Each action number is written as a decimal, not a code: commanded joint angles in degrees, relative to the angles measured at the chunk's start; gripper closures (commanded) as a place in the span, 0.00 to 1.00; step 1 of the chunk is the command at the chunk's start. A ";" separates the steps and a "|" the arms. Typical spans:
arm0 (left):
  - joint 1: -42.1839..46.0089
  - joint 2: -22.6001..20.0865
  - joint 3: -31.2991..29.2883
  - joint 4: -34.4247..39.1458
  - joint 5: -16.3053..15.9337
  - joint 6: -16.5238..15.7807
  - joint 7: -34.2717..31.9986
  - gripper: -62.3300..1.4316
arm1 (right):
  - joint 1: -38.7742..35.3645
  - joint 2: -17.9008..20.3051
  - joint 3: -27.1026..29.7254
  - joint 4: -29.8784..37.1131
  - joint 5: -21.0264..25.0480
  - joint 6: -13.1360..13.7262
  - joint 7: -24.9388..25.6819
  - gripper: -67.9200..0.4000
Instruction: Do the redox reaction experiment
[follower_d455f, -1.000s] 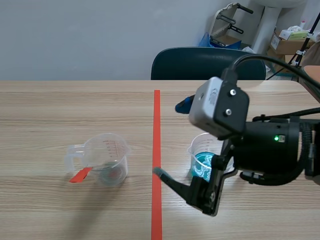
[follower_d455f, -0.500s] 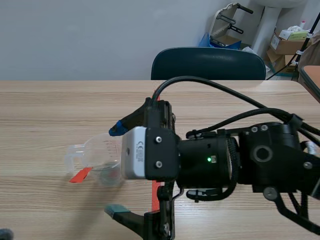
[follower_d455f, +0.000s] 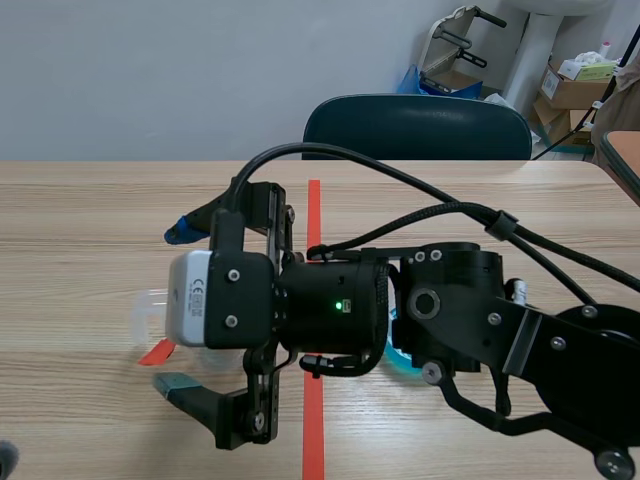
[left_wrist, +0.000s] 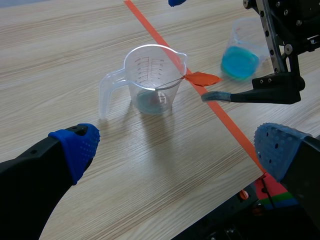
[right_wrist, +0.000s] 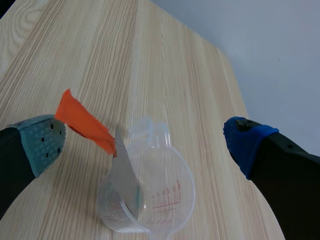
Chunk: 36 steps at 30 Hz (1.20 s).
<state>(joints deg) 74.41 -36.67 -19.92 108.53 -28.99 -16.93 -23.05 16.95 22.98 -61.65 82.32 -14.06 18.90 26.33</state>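
Tabletop (follower_d455f: 90, 230) of pale wood, viewed from my remote station, with an orange-red tape line (follower_d455f: 313, 215) running from six to twelve o'clock down its middle. The right arm (follower_d455f: 480, 330) enters from three o'clock and lies across the tape line, hiding much of the table's centre. A dark chair (follower_d455f: 415, 125) stands past the far edge at twelve o'clock.

I read the right gripper (follower_d455f: 176, 308) as spread wide and holding nothing. Its blue pad (follower_d455f: 180, 232) is on the far side and its grey-green pad (follower_d455f: 172, 383) on the near side. The measuring cup (left_wrist: 152, 75) sits under the gap between them and touches neither. The left gripper (left_wrist: 177, 150) is likewise wide open and empty, with that cup ahead of it at twelve o'clock.

The measuring cup stands upright at nine o'clock of the tape line, with a little bluish liquid in its bottom. A beaker of blue liquid (left_wrist: 240, 55) stands at three o'clock of the line, partly beneath the right arm. A thin metal strip (right_wrist: 125, 170) leans in the measuring cup, its orange tag (right_wrist: 82, 120) outside the rim.
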 joint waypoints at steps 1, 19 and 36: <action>-0.13 0.31 -0.59 1.97 -0.42 -0.22 -1.18 0.00 | 1.18 -0.48 0.39 0.52 0.52 -0.11 0.55 0.01; -0.15 0.33 -0.85 2.60 -0.42 -0.22 -1.16 0.00 | 1.27 -1.05 0.39 0.48 0.55 -0.11 1.97 0.57; -0.15 0.33 -0.85 2.58 -0.42 -0.22 -1.16 0.00 | 1.14 -0.59 0.46 0.48 2.84 -0.04 2.01 0.99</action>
<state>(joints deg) 74.41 -36.67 -20.56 109.93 -28.99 -16.95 -23.05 17.26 22.31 -61.63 82.06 -12.60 19.07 28.01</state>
